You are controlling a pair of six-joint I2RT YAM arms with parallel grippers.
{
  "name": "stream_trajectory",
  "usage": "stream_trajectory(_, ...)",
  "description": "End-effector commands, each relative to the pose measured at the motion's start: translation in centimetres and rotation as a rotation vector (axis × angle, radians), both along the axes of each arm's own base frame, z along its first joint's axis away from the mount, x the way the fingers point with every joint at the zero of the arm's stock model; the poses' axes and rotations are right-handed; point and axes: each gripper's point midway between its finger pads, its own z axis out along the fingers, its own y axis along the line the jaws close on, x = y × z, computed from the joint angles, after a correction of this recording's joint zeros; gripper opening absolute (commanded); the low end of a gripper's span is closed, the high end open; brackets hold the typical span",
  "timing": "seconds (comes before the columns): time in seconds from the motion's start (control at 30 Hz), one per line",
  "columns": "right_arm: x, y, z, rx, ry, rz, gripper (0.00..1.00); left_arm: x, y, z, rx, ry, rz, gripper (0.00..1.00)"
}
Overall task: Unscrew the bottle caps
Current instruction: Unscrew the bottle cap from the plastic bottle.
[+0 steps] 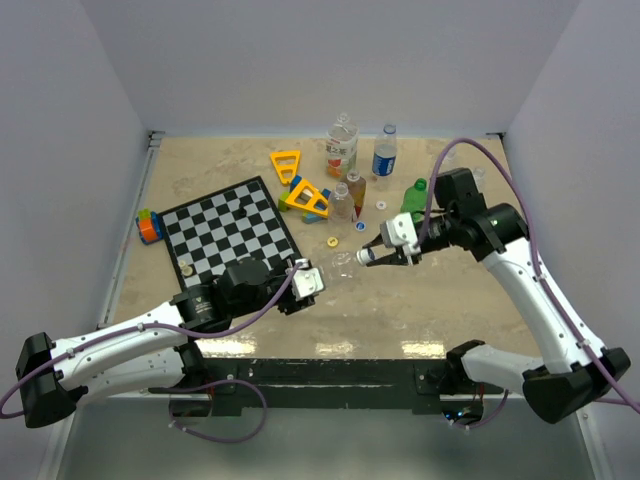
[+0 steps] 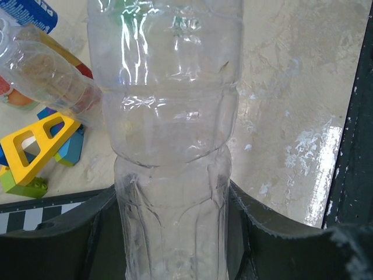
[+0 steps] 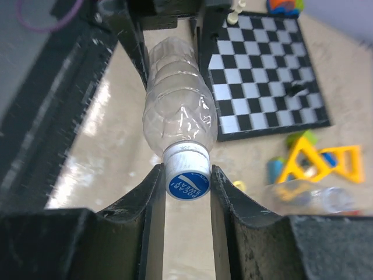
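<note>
Right gripper is clamped on the white-and-blue cap of 1 clear bottle; left gripper grips the bottle's base. The bottle is tilted between the 2, cap end higher, near mid-table, just right of the checkerboard.

Plain white walls on three sides; beige mottled tabletop, glossy glare near front edge.

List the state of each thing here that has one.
left gripper, shut on the clear bottle, at its body.
right gripper, shut on the blue-and-white cap.
clear bottle, held tilted between both grippers, capped.
blue-and-white cap, on the bottle's neck.
blue-label bottle, upright, uncapped.
yellow cap, loose, off any bottle.
</note>
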Motion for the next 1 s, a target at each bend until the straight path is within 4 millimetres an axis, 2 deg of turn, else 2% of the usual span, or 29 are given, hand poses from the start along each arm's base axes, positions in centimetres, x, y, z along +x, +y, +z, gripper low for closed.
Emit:
stream_trajectory(0.0,-0.3,-0.6,1.4,0.010,-0.635,0.261,0.00,-0.8,-0.8,0.9,-0.035,0.001,-0.057,0.00)
stream_trajectory(0.07,0.2,-0.7,1.3,-0.014,-0.797,0.325,0.00,-0.8,-0.8,1.0,-0.037,-0.003,-0.060,0.00)
stream_trajectory(0.17,1.0,-0.6,1.4,-0.040,-0.879,0.364,0.00,-0.9,-0.9,0.9,-0.035,0.003,-0.066,0.00)
stream_trajectory(0.6,-0.9,-0.5,0.8,0.029,-0.867,0.391,0.00,-1.0,-1.1,0.8,-0.036,0.008,-0.074,0.00)
stream_trajectory(0.67,-1.0,-0.5,0.7,0.030,-0.841,0.382,0.11,-1.0,-1.1,0.8,-0.035,0.009,-0.076,0.00)
stream_trajectory(0.73,-1.1,-0.6,0.9,0.035,-0.817,0.368,0.30,-1.0,-1.0,0.8,-0.035,0.009,-0.071,0.00)
stream_trajectory(0.8,-1.4,-0.7,1.1,0.041,-0.793,0.351,0.63,-0.8,-1.0,0.8,-0.035,0.006,-0.065,0.00)
stream_trajectory(0.83,-1.4,-0.8,1.3,0.042,-0.778,0.337,0.87,-0.8,-0.9,0.8,-0.033,0.006,-0.061,0.00)
stream_trajectory(0.87,-1.6,-0.9,1.5,0.042,-0.760,0.322,0.98,-0.7,-0.9,0.8,-0.031,0.003,-0.057,0.00)
stream_trajectory(0.97,-1.9,-1.6,1.9,0.031,-0.721,0.268,0.98,-0.6,-0.8,0.8,-0.031,0.003,-0.049,0.00)
